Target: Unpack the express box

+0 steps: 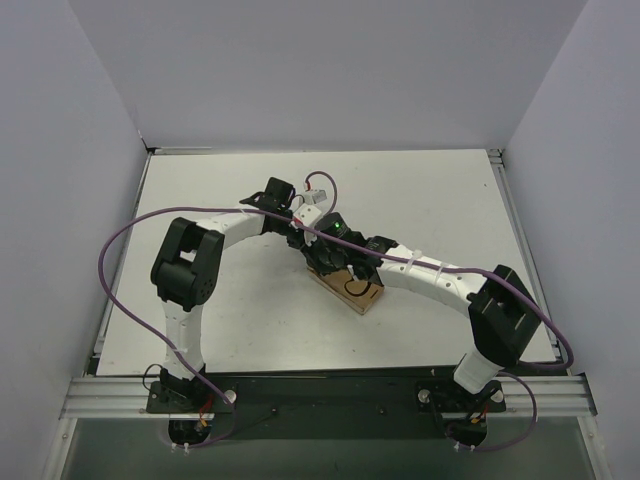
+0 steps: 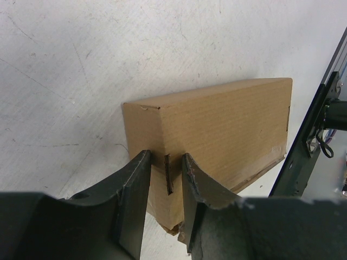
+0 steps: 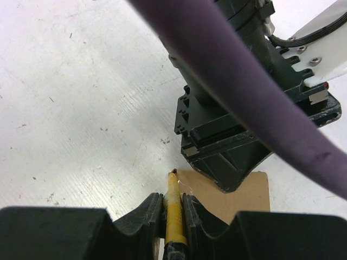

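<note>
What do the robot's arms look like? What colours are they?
Both arms, the left arm and the right arm, have white links and chunky black joints. A purple cable loops along each. A small green light glows on one wrist. The left gripper and right gripper have two black, scuffed fingers each.

Two arms, left arm (image 1: 183,335) and right arm (image 1: 430,275): white moulded link shells, black joint housings, black base blocks (image 1: 175,400). A thick purple cable (image 3: 238,81) loops up from each base block. Small green light (image 1: 338,228) on a black wrist housing, far from the base blocks. Left gripper (image 2: 165,179) fingers (image 2: 133,200): matte black, edges chipped. Silver screws (image 3: 314,61) in white bracket (image 3: 332,57).
</note>
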You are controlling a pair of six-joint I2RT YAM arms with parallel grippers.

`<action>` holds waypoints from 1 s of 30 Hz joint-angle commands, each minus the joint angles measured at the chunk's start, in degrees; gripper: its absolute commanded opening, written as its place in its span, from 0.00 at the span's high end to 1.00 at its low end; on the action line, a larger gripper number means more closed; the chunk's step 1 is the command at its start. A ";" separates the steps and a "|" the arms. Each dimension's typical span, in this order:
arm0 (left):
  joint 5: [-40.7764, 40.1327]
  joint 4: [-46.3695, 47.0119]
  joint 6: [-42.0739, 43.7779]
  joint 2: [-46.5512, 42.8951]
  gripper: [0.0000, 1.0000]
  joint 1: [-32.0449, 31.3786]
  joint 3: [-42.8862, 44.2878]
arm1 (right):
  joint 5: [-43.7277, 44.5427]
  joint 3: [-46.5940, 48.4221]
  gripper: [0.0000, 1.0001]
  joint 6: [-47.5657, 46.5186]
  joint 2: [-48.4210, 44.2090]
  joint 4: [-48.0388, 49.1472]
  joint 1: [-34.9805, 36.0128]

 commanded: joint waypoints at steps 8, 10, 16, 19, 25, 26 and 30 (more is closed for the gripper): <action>-5.15 -3.10 3.67 2.02 0.62 -0.35 0.50 | 1.39 -0.46 1.00 1.07 -2.52 -4.32 -0.25; -5.23 -3.19 3.76 2.11 0.62 -0.35 0.50 | 1.49 -0.20 1.00 1.60 -3.14 -5.81 -0.34; -5.76 -3.45 4.11 2.46 0.62 -0.34 1.03 | 1.04 -0.72 1.00 2.39 -4.37 -8.19 -0.69; -5.85 -3.54 4.55 2.37 0.62 -0.35 0.94 | 1.22 -0.90 1.00 2.39 -4.99 -8.81 -0.78; -6.11 -3.45 5.16 2.46 0.63 -0.35 1.03 | 0.96 -1.69 1.00 2.30 -6.22 -9.51 -1.04; -6.11 -3.54 5.25 2.55 0.63 -0.35 1.03 | 0.78 -1.86 1.00 2.22 -6.39 -9.60 -1.22; -6.29 -3.89 5.51 2.81 0.63 -0.35 1.47 | 0.52 -2.92 1.00 2.13 -7.45 -10.22 -1.48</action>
